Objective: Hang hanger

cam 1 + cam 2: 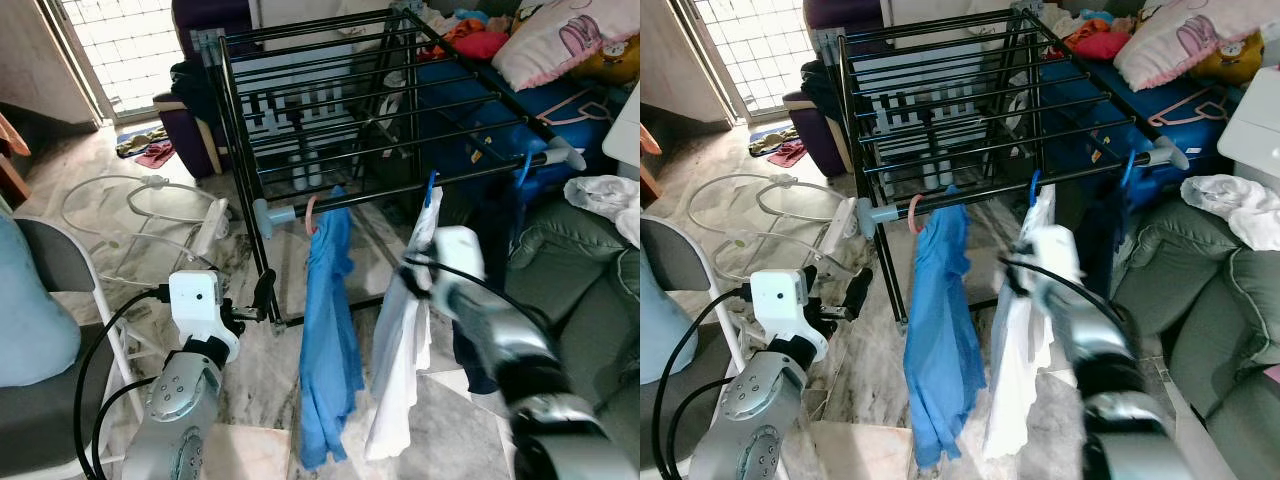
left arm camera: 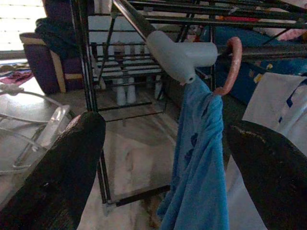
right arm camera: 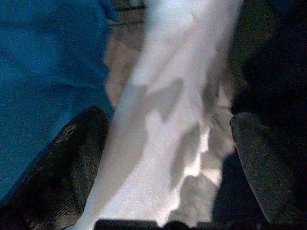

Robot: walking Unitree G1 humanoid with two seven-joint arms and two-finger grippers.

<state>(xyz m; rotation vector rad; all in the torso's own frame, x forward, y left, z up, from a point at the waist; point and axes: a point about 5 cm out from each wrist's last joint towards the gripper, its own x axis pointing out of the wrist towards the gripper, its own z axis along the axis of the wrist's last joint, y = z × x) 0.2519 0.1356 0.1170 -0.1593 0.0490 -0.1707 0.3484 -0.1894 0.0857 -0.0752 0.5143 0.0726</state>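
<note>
A black drying rack (image 1: pixel 330 110) stands on the marble floor (image 1: pixel 250 370), and its front rail (image 1: pixel 420 185) carries the laundry. A blue shirt (image 1: pixel 325 340) hangs from a pink hanger hook (image 1: pixel 312 215) just beside the rail's grey end cap (image 1: pixel 268 215). Next along, a white garment (image 1: pixel 400 370) hangs from a blue hanger hook (image 1: pixel 431 187), and a dark garment (image 1: pixel 490 260) hangs further along from another blue hook (image 1: pixel 522 170), near the far end cap (image 1: pixel 565 155).

The right arm reaches up towards the white garment, its white wrist block right against the cloth below the blue hook. In the right wrist view the right pincer (image 3: pixel 168 158) has its two black fingers (image 3: pixel 62 163) spread wide apart, the white cloth running between them and the blue shirt off to one side. Whether the fingers touch the cloth, I cannot tell.

The left arm is low, well short of the rack, its left pincer (image 2: pixel 163 163) pointing at the rail corner. Its fingers (image 2: pixel 62 167) are spread apart too, with nothing between them, and the pink hook and grey cap show clearly beyond.

Around the rack: a white tube frame (image 1: pixel 140 215) lies on the floor to the left, a grey sofa (image 1: pixel 580 270) sits to the right with white cloth (image 1: pixel 600 195) on it, and a pink-patterned pillow (image 1: pixel 560 40) lies behind.
</note>
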